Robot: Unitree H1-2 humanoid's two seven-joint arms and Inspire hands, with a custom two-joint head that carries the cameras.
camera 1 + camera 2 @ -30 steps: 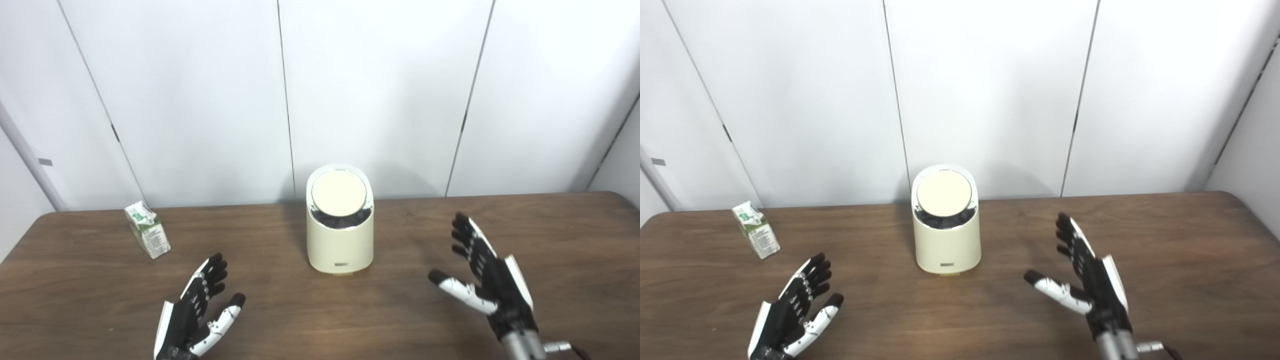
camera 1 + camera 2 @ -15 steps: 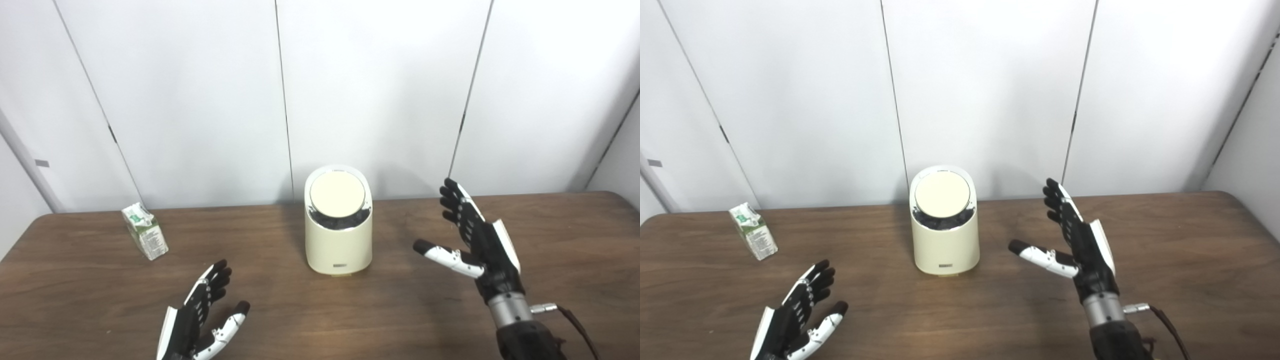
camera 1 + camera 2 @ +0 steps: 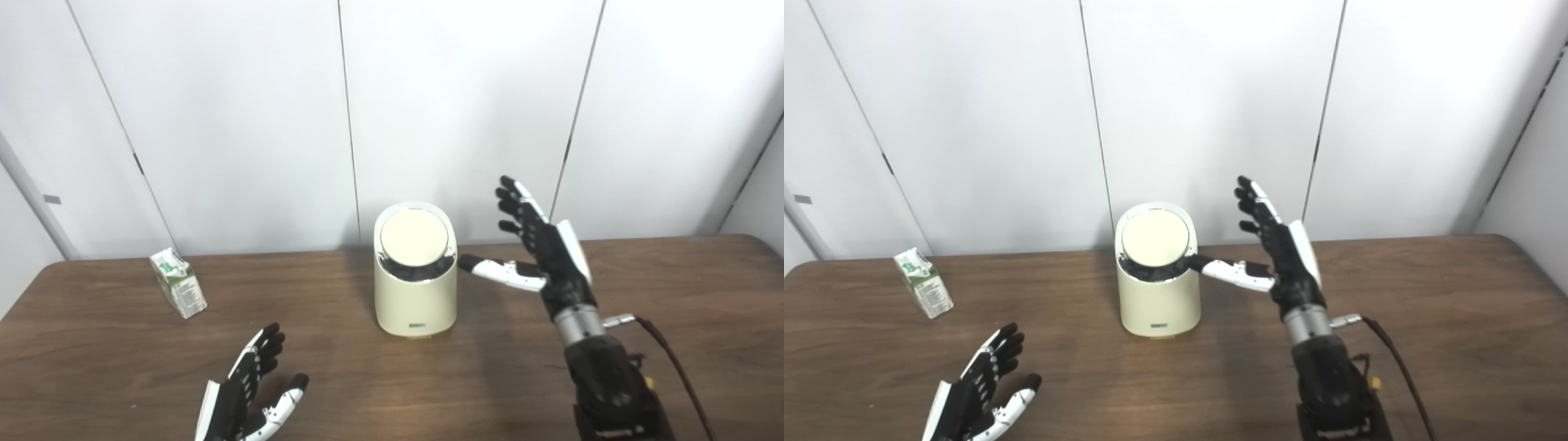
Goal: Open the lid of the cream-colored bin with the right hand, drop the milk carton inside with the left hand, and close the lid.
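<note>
The cream-colored bin stands at the table's middle, its round lid lying flat on the sloped top. A small green and white milk carton stands upright at the far left. My right hand is raised just right of the bin, open, fingers spread upward and thumb pointing at the bin's rim; I cannot tell whether the thumb touches. My left hand hovers low near the front edge, open and holding nothing, well short of the carton.
The dark wooden table runs wide on both sides of the bin. White wall panels stand right behind it. A dark cable trails from my right wrist.
My right hand has risen and swung left and forward, from low at the right to beside the bin's top. My left hand has slipped slightly toward the front edge. Bin and carton are unmoved.
</note>
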